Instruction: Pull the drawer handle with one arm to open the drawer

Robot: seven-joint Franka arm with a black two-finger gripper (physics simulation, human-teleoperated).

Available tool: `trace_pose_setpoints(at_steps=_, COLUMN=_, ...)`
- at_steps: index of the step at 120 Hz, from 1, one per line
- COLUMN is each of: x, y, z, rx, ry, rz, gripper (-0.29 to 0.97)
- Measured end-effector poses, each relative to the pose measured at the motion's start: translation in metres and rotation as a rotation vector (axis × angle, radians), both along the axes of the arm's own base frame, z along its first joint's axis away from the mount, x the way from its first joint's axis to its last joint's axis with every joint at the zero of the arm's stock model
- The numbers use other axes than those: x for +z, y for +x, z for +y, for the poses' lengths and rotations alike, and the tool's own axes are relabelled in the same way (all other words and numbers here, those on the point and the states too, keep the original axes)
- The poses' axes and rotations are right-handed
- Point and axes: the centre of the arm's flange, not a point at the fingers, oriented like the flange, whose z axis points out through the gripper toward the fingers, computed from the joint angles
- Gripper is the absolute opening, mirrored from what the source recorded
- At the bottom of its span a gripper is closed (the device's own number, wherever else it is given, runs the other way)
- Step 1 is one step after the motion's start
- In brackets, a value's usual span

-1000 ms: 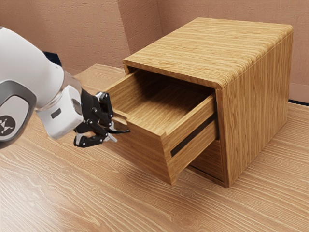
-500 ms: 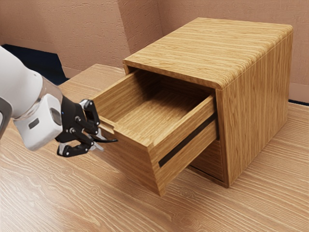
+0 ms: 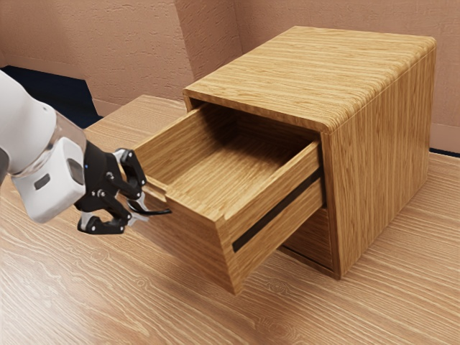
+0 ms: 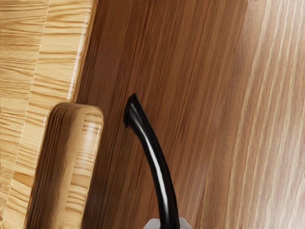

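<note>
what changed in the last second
The drawer slid further out of the cabinet, toward the exterior view's left. The gripper drew back the same way with it, at the handle. The cabinet and table stayed put.

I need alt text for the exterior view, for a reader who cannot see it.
The drawer of a wooden cabinet stands pulled far out, with the arm's black gripper at its handle on the exterior view's left. The cabinet rests on a wooden table.
</note>
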Motion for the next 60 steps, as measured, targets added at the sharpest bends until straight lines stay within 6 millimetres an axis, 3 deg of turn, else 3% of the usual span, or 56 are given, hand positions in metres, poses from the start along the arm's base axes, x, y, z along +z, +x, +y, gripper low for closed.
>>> trace_pose_setpoints(at_steps=10, x=0.002, y=-0.002, z=0.0, rx=0.0, ry=-0.006, rz=0.005, gripper=-0.11)
trace_pose_setpoints(at_steps=42, x=0.002, y=-0.004, z=0.0, rx=-0.002, ry=-0.011, rz=0.028, gripper=0.3)
trace_pose_setpoints(at_steps=60, x=0.039, y=-0.014, z=-0.003, rx=-0.007, ry=-0.013, rz=-0.006, gripper=0.42)
